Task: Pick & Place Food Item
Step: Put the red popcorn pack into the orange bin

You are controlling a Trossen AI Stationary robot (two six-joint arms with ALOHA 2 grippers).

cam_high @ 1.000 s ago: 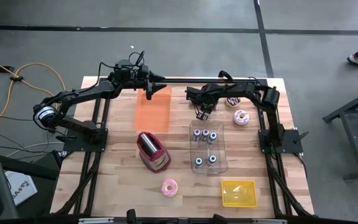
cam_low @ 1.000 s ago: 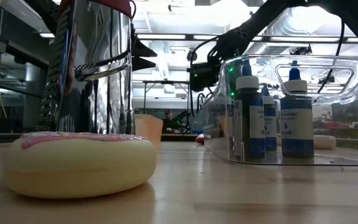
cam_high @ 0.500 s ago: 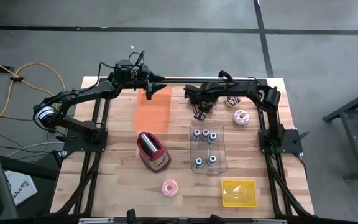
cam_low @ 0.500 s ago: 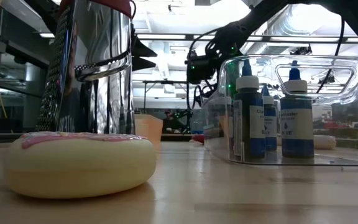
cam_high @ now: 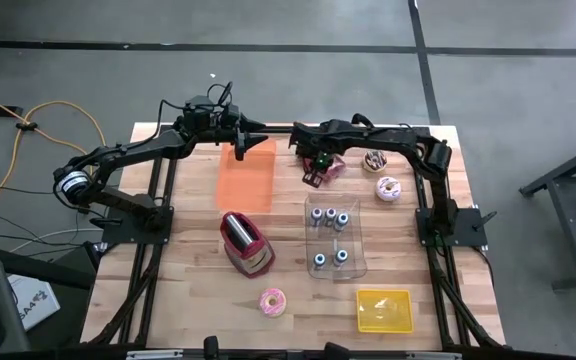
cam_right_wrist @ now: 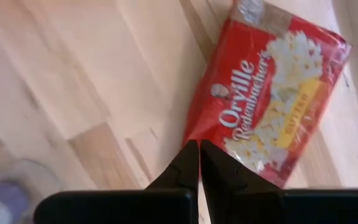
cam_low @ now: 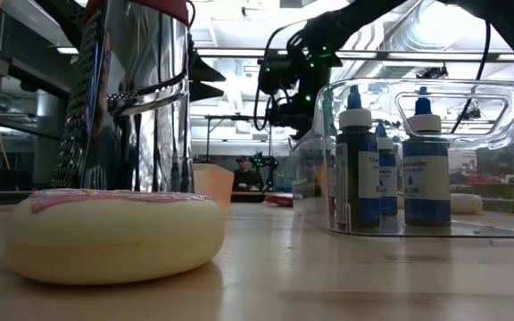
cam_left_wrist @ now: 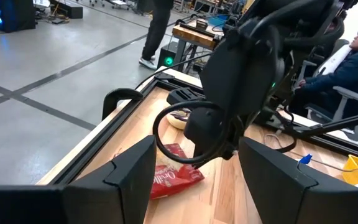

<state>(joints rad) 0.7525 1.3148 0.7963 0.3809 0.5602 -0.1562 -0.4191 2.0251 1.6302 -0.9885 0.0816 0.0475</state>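
The right end effector (cam_right_wrist: 199,149), its fingers now pinched together and empty, has risen above the popcorn bag (cam_right_wrist: 267,109); the grasp remains undone.

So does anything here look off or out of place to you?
One thing: the right claw is pinched shut, but the popcorn bag lies flat on the table beyond its tips, apparently not gripped. Otherwise the bottles stand upright in their clear bin and nothing is spilled.
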